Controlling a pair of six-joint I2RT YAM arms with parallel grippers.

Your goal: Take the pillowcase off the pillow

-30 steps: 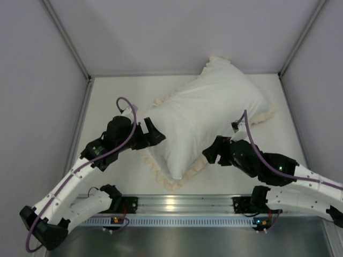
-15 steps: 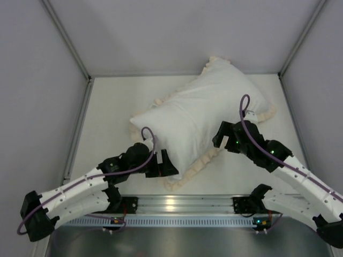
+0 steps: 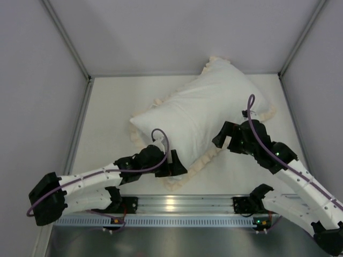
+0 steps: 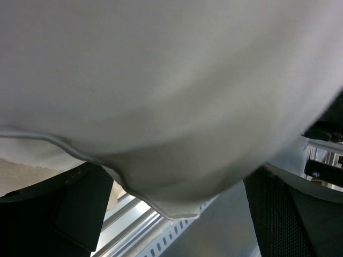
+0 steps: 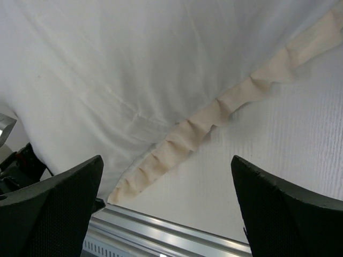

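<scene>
Pillowcase (image 3: 203, 107), left tool (image 3: 180, 165), right tool (image 3: 221, 140), jaws spread

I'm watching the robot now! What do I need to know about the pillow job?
Left gripper: jaws open at the pillowcase near corner, white fabric between them, not pinched.
Right gripper: jaws open by the cream frill, holding nothing.
The pillowcase lies diagonally on the table, white face up; the pillow seems to be inside, hidden.
Done: nothing off yet. Left: grip the case, pull the pillow out.
</scene>
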